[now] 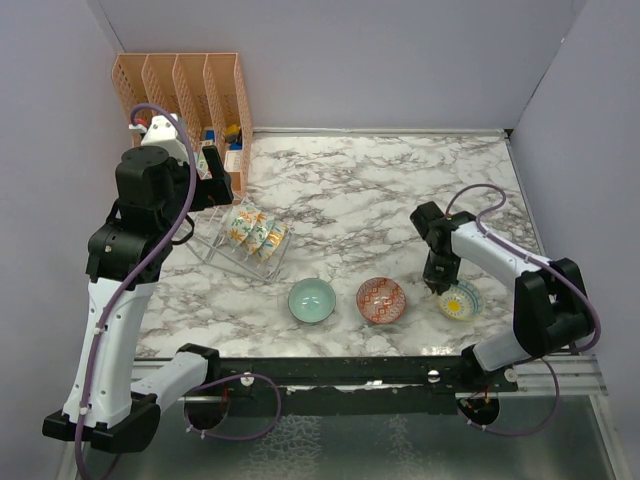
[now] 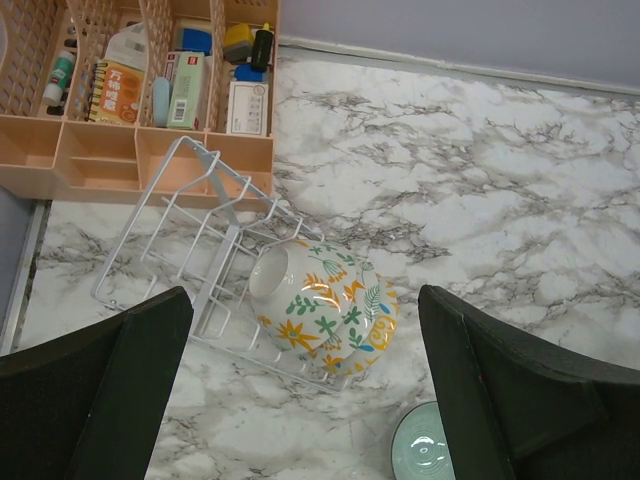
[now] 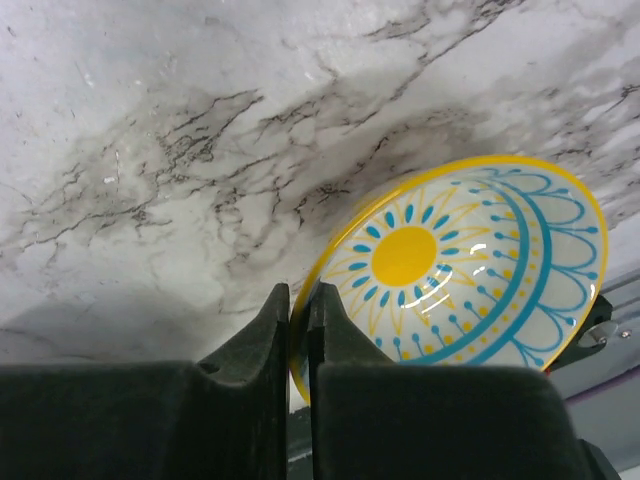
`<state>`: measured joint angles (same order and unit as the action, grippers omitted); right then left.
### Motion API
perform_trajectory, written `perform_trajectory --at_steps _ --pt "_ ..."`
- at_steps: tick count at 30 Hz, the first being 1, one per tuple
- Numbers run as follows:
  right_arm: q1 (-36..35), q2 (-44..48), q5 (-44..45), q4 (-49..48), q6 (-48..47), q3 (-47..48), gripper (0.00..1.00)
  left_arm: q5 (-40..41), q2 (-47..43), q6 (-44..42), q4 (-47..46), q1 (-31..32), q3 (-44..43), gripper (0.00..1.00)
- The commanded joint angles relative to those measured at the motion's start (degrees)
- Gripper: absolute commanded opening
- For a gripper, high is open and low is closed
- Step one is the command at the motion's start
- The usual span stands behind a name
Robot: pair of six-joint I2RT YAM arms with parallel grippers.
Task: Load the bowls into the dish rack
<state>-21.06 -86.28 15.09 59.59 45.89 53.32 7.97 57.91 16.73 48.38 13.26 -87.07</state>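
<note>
The wire dish rack [image 1: 215, 240] lies left of centre and holds three floral bowls [image 1: 254, 232] on edge; they also show in the left wrist view [image 2: 325, 308] in the rack [image 2: 195, 260]. A teal bowl [image 1: 312, 301] and a red-patterned bowl [image 1: 381, 300] sit on the marble near the front. My left gripper [image 2: 305, 400] is open and empty, high above the rack. My right gripper [image 1: 438, 283] is shut on the rim of the yellow-centred bowl [image 3: 460, 270], which also shows at the front right in the top view [image 1: 460, 299].
An orange slotted organizer [image 1: 185, 95] with small items stands at the back left, just behind the rack. Grey walls enclose the marble table [image 1: 380, 190] on three sides. The table's front edge runs just below the loose bowls.
</note>
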Motion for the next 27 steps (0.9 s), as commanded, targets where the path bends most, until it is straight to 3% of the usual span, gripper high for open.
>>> perform_trajectory --at_steps 1,9,14,17,21,27 --pt "0.32 -0.34 -0.02 -4.47 -1.54 0.36 0.01 1.19 -0.15 -0.87 -1.25 0.37 -0.02 0.99" --pt "0.32 5.26 -1.80 -12.92 -11.39 12.83 0.01 0.76 0.36 -0.87 -1.89 0.37 -1.09 0.99" --pt "0.32 5.15 -15.67 -23.11 -15.03 23.91 0.01 0.95 0.86 -0.93 -1.52 0.37 -2.96 0.99" --pt "0.25 4.56 -29.40 -33.06 -9.76 26.43 0.01 1.23 1.55 -0.84 -0.91 0.37 -4.76 0.99" --pt "-0.51 4.29 -43.41 -55.29 4.69 22.31 0.01 2.09 2.47 -0.35 -0.10 0.37 -8.54 0.99" --pt "-7.06 -0.53 -44.42 -85.71 23.97 17.56 0.01 1.96 4.30 -0.26 0.42 0.37 -14.42 0.99"
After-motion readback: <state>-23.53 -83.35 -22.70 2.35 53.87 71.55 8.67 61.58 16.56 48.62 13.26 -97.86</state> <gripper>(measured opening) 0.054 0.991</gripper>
